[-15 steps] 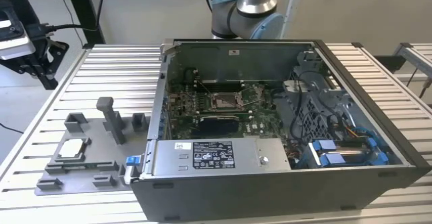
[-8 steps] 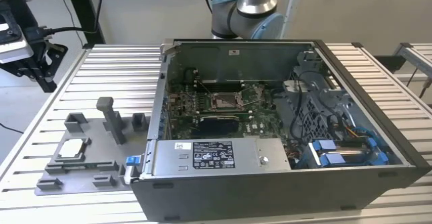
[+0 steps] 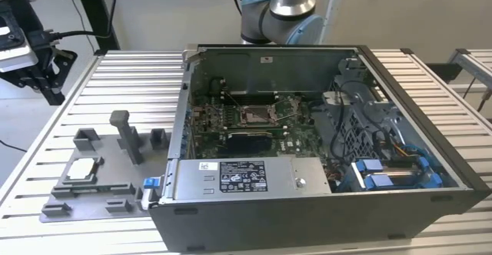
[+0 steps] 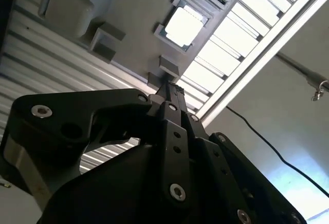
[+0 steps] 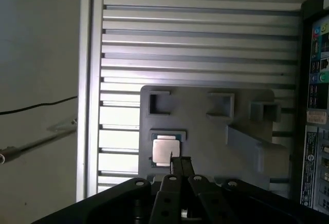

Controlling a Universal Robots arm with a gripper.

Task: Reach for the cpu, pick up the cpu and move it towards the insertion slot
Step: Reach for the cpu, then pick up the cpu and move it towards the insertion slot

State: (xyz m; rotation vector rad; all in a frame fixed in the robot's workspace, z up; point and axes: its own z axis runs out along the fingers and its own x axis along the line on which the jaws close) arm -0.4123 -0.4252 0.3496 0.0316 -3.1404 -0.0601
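A: Spotted the cpu (image 5: 166, 150) anywhere?
B: Found it lying flat, pale face up, in a square recess of the grey fixture (image 5: 205, 131) on the slatted surface (image 3: 131, 82) — beside the open computer case (image 3: 307, 220), towards the exterior view's left.
A: Checked the end effector (image 5: 180, 162) (image 4: 169, 88)?
B: Saw its fingers pressed together in both wrist views, pinching nothing. Hung above the fixture, apart from the cpu.
A: Noticed the insertion slot (image 3: 256, 114)?
B: Yes — sat inside the case on the green board (image 3: 296, 137), silver frame round a dark centre, well apart from the cpu.
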